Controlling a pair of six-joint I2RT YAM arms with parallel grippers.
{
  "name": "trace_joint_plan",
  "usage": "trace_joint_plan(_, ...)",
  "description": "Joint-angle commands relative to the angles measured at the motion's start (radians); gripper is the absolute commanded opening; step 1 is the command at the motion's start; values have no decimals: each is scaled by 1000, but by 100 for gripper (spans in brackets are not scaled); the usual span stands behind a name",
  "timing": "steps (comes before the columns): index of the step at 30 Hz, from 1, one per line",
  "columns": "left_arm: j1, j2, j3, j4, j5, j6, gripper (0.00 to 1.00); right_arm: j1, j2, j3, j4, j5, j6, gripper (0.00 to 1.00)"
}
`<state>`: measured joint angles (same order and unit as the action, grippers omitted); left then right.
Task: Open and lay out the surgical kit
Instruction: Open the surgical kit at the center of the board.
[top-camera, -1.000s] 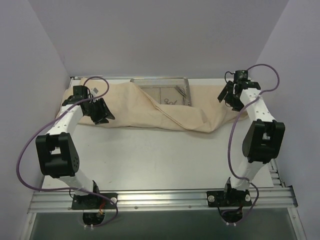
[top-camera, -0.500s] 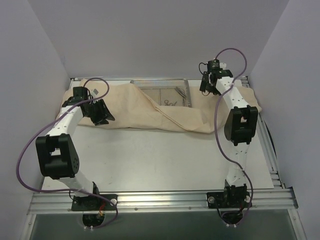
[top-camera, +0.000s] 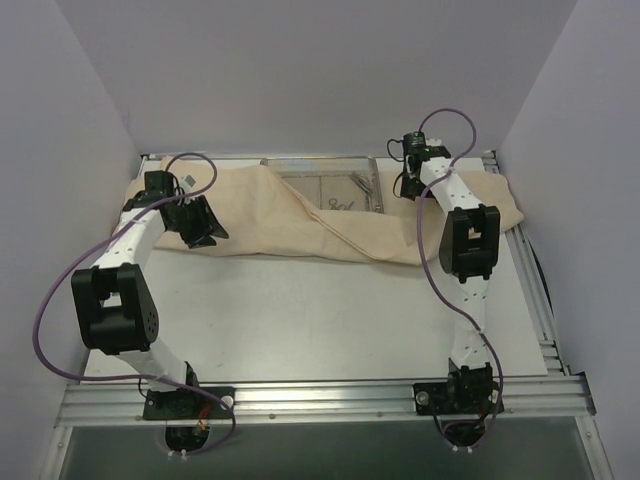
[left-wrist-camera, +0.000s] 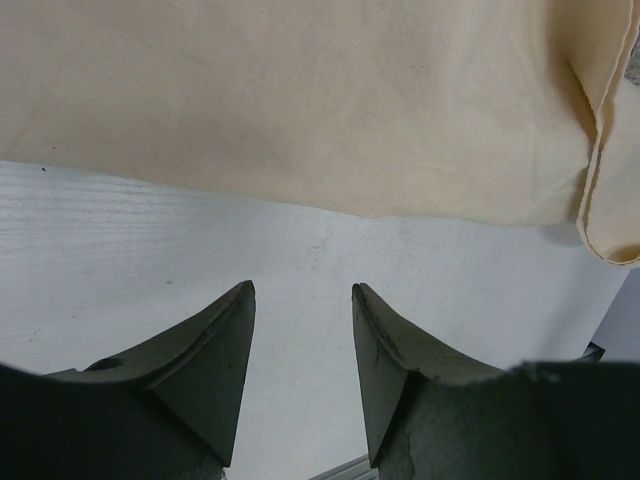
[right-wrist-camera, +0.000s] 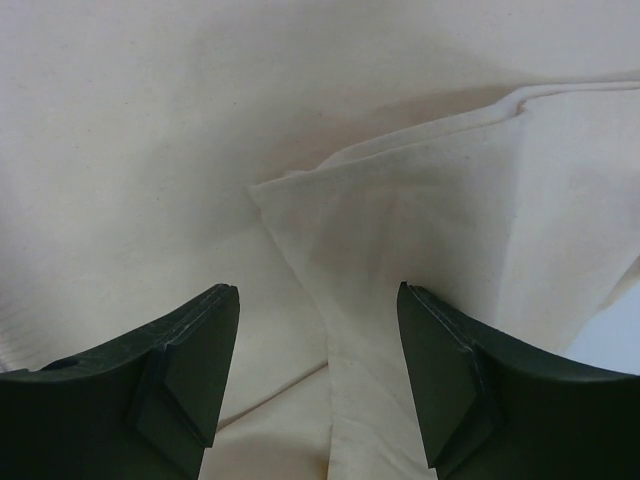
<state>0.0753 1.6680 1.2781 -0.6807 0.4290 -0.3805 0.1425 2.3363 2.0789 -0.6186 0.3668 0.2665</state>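
The beige cloth wrap (top-camera: 270, 215) lies spread along the back of the table, with one fold running diagonally across the front of the silver wire-mesh tray (top-camera: 318, 160). Thin ring-handled instruments (top-camera: 343, 204) show in the tray's uncovered part. My left gripper (top-camera: 205, 228) stands open at the cloth's left front edge. In the left wrist view the left gripper (left-wrist-camera: 300, 290) is over bare table, with the cloth (left-wrist-camera: 300, 100) just ahead. My right gripper (top-camera: 408, 186) hovers open just right of the tray. In the right wrist view the right gripper (right-wrist-camera: 318, 290) is above a folded cloth corner (right-wrist-camera: 400, 220), holding nothing.
The white tabletop (top-camera: 300, 310) stretches in front of the cloth to an aluminium rail (top-camera: 320, 395) at the near edge. Pale walls close in on the left, back and right. Purple cables (top-camera: 445, 112) loop off both arms.
The right arm has swung left and toward the back, from the cloth's right end to beside the tray. Its jaws stand a little narrower. The left arm has not moved.
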Motion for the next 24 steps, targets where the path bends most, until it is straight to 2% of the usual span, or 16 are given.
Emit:
trace_joint_plan(1, 9, 1, 52, 0, 28, 23, 53, -9, 18, 18, -47, 38, 2, 64)
trace_joint_plan(10, 26, 7, 52, -5, 40, 31, 53, -20, 103, 76, -44, 52, -1, 63)
trace_joint_plan(20, 38, 7, 41, -3, 57, 32, 53, -93, 124, 23, -17, 12, 34, 47)
trace_joint_plan(21, 38, 6, 40, -3, 57, 32, 53, -96, 127, 18, -17, 11, 34, 44)
trace_joint_plan(22, 40, 6, 40, -2, 59, 32, 53, -101, 127, 18, -18, -2, 36, 33)
trace_joint_plan(24, 40, 6, 41, -2, 60, 32, 53, -101, 123, 15, -17, -8, 36, 24)
